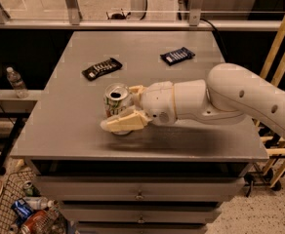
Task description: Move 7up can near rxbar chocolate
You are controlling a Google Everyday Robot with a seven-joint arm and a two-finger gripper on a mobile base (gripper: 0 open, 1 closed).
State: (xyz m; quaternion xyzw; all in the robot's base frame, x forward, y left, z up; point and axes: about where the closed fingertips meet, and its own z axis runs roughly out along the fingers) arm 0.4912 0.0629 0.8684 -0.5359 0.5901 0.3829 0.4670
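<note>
The 7up can [115, 105] stands upright on the grey table [74, 126], near the front left. My gripper [127, 106] reaches in from the right; its cream fingers [124, 121] sit on either side of the can, one in front, one behind. The fingers look close against the can. The rxbar chocolate [102, 68], a black wrapper with white lettering, lies flat behind the can toward the back left, about a can's height away.
A dark blue bar [177, 55] lies at the back right of the table. A railing runs behind the table. A water bottle [16, 81] stands on a ledge at the left. Cans and trash lie in a wire basket [20, 213] on the floor at lower left.
</note>
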